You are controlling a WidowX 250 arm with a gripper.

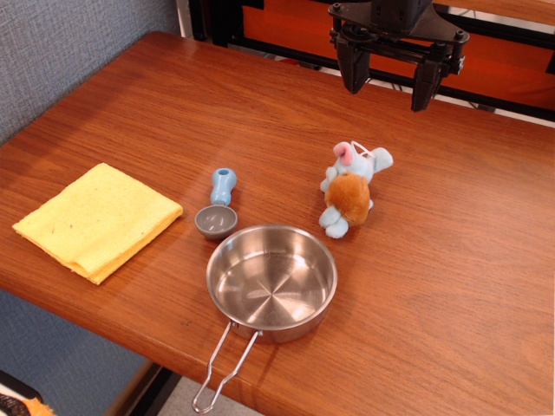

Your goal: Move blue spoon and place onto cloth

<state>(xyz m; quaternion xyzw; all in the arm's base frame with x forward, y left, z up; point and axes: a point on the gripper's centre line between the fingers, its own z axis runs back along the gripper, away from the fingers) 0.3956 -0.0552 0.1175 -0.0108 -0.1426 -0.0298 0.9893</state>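
Lying beside cloth, blue spoon; fingers well apart, spread.

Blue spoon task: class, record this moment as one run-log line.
gripper: open, raised, far side of table | blue spoon: on table, untouched | cloth: left of spoon, bare | step: approach pending

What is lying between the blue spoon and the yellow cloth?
Nothing. In the observation.image view, only bare wooden table separates the blue spoon from the yellow cloth.
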